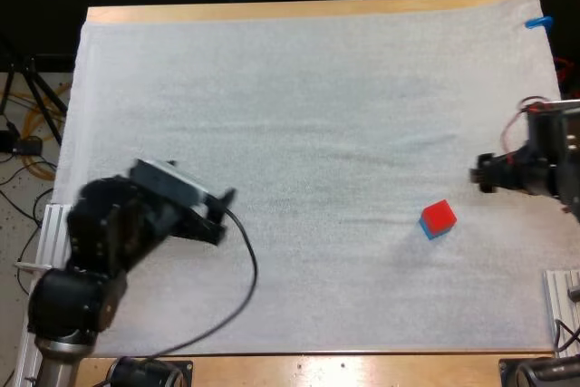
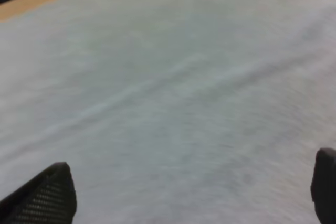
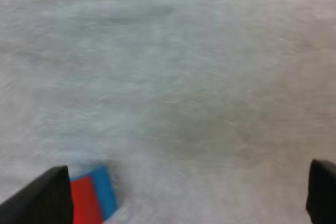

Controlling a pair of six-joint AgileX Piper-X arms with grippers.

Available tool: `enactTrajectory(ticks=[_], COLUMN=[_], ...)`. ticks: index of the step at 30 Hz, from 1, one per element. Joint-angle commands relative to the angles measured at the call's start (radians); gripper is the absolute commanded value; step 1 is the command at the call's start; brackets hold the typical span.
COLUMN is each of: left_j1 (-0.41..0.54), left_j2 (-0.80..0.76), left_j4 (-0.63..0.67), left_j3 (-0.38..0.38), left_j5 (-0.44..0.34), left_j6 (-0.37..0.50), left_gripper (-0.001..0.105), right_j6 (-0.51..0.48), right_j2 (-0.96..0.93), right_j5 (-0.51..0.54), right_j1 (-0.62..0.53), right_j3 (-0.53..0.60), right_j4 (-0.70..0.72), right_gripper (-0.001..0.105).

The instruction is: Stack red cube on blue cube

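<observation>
High view: 1 red cube [image 1: 439, 214] sits atop 1 blue cube [image 1: 431, 232], on mat [image 1: 317, 115] at right, near right claw [image 1: 480, 175]; left claw [image 1: 223, 217] well apart.
Left wrist: claw released, over bare mat.
Right wrist: claw released, stack just beside it.
Cubes prob. light, rigid; grip opp. flat sides.

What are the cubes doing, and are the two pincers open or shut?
red cube: sitting on top of the blue cube, nothing gripping it.
blue cube: on the mat, under the red cube.
left pincer: open, over bare mat.
right pincer: open, close to the cubes, not gripping them.
</observation>
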Motion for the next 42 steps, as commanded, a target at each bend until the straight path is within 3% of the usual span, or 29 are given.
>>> enactTrajectory(ticks=[1, 5, 8, 19, 33, 38, 42], left_j1=[0.063, 0.261, 0.322, 0.297, 0.297, 0.297, 0.297], left_j2=[-0.011, -0.05, -0.103, -0.383, -0.725, -0.812, -0.862], left_j4=[-0.016, -0.006, 0.021, 0.191, 0.339, 0.427, 0.502], left_j3=[-0.006, -0.007, -0.007, -0.007, -0.005, -0.002, -0.004], left_j5=[0.025, 0.09, 0.098, 0.103, 0.103, 0.103, 0.103], left_j6=[0.003, 0.018, 0.02, 0.055, 0.055, 0.055, 0.057], left_gripper=[0.087, 0.087, 0.087, 0.087, 0.087, 0.087, 0.087], right_j6=[-0.023, -0.029, -0.03, -0.03, -0.015, -0.012, -0.007], right_j2=[-0.031, -0.106, -0.181, -0.515, -1.078, -1.204, -1.197], right_j5=[-0.003, -0.004, -0.004, 0.003, -0.004, -0.004, -0.027], right_j1=[-0.033, -0.097, -0.119, -0.111, -0.111, -0.111, -0.111], right_j3=[-0.004, -0.004, -0.004, 0.016, 0.208, 0.257, 0.274], right_j4=[0.005, 0.005, 0.005, 0.005, 0.007, 0.01, 0.074], right_gripper=[0.085, 0.085, 0.085, 0.085, 0.085, 0.085, 0.085])
